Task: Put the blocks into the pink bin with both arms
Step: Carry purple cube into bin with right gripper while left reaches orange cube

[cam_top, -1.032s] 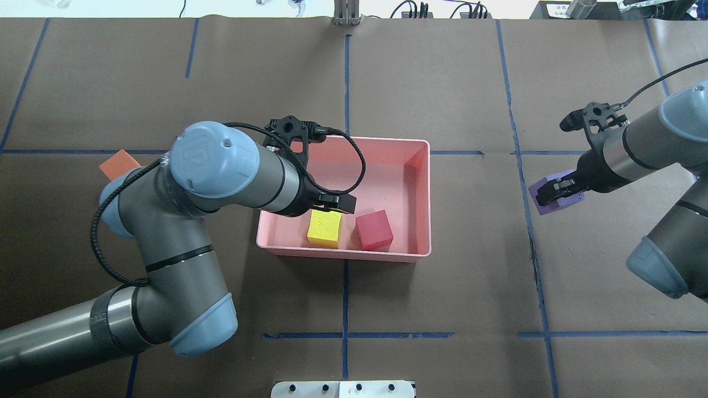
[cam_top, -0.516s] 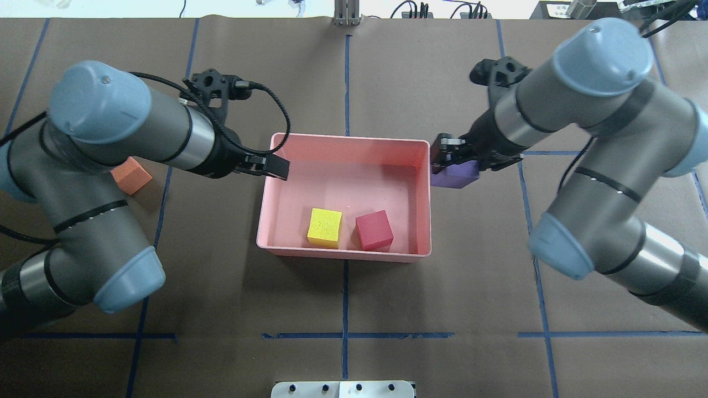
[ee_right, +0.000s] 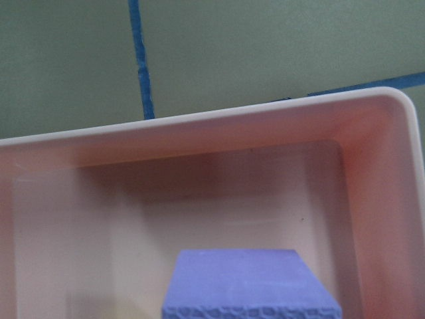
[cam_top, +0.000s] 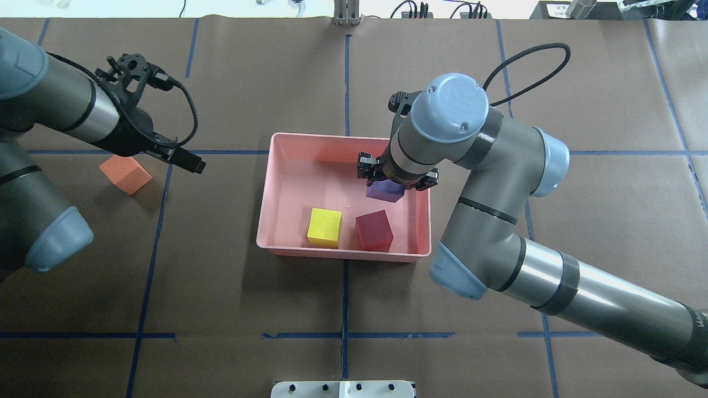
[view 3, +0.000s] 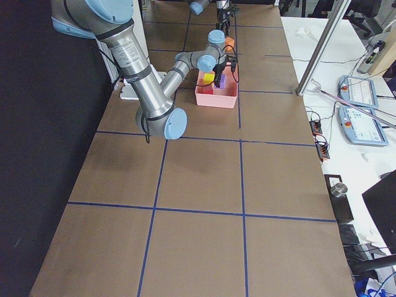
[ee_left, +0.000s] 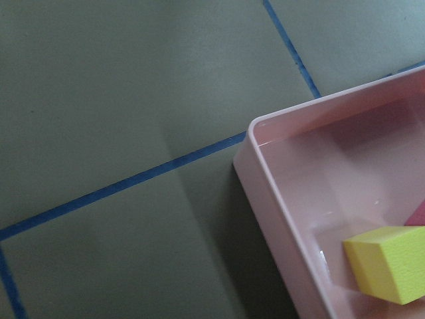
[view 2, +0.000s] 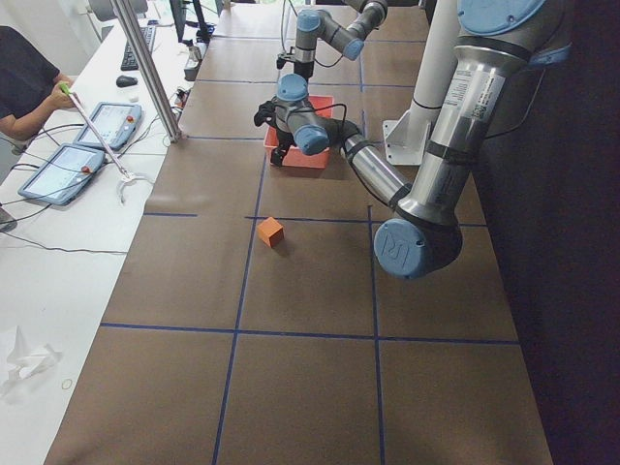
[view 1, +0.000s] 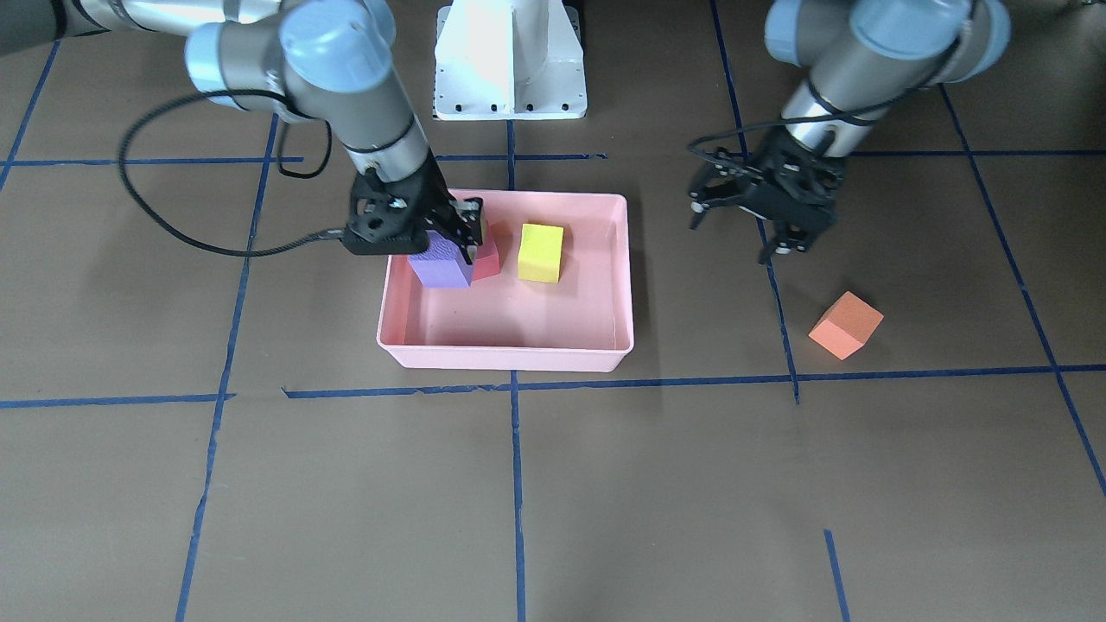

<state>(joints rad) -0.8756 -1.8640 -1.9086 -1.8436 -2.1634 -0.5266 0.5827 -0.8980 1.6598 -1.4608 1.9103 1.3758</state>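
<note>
The pink bin (cam_top: 310, 177) (view 1: 505, 356) holds the yellow-green block (cam_top: 324, 226) (view 1: 541, 252) and the red-pink block (cam_top: 374, 230) (view 1: 486, 257). My right gripper (cam_top: 394, 185) (view 1: 445, 242) is shut on the purple block (cam_top: 385, 192) (view 1: 441, 263) (ee_right: 249, 282) and holds it inside the bin, near its right wall. I cannot tell whether it touches the floor. The orange block (cam_top: 125, 173) (view 1: 845, 325) lies on the table left of the bin. My left gripper (cam_top: 188, 160) (view 1: 730, 242) is open and empty, between the bin and the orange block.
The white pedestal base (view 1: 510, 60) stands at the table's near edge. Blue tape lines (cam_top: 345, 298) cross the brown table cover. An operator (view 2: 19, 77) sits at a side bench with tablets (view 3: 359, 93). The left wrist view shows the bin's corner (ee_left: 265, 126).
My right gripper has carried the purple block from outside the bin's right wall to inside the bin. My left gripper has drawn back to the left, away from the bin, toward the orange block.
</note>
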